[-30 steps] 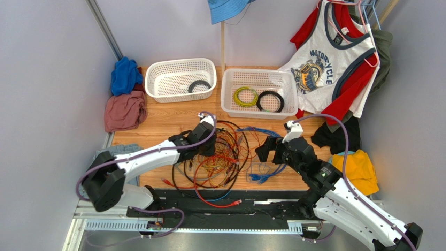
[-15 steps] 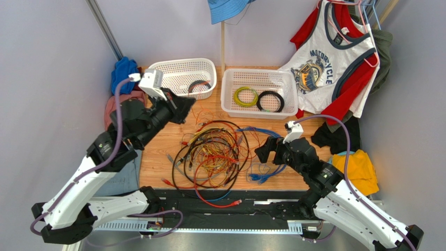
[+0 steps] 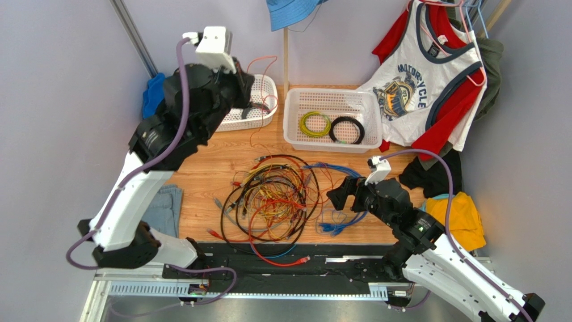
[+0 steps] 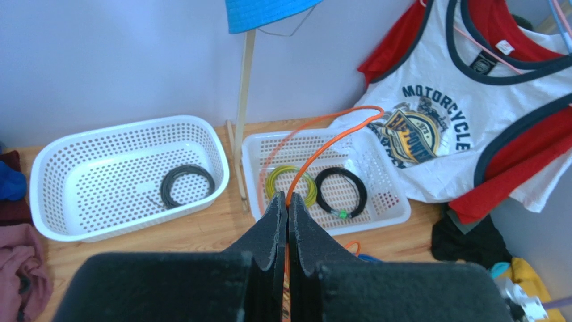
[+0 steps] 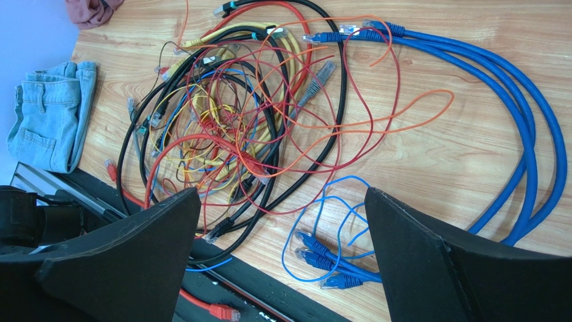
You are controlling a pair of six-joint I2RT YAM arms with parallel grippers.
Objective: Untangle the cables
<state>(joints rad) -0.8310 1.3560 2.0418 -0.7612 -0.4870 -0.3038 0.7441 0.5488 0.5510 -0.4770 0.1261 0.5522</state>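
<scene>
The cables (image 3: pixel 272 198) lie in a loose tangle of black, red, orange, yellow and blue cords on the wooden table; they fill the right wrist view (image 5: pixel 255 114). My left gripper (image 3: pixel 243 84) is raised high above the back left basket, shut on a thin orange cable (image 4: pixel 315 144) that loops up past its tips and trails down to the pile. My right gripper (image 5: pixel 282 221) is open and empty, hovering over blue plug ends (image 5: pixel 329 258) at the pile's right side, also seen in the top view (image 3: pixel 339 194).
Two white baskets stand at the back: the left one (image 3: pixel 265 87) holds a black coil (image 4: pixel 186 184), the right one (image 3: pixel 295 134) a yellow-green coil (image 3: pixel 314 123) and a black coil (image 3: pixel 346 129). Clothes lie at left and right. A black rail (image 3: pixel 282 258) borders the near edge.
My left arm has lifted from the tangle up and back over the left basket, drawing the orange cable out with it. The right arm has stayed still.
</scene>
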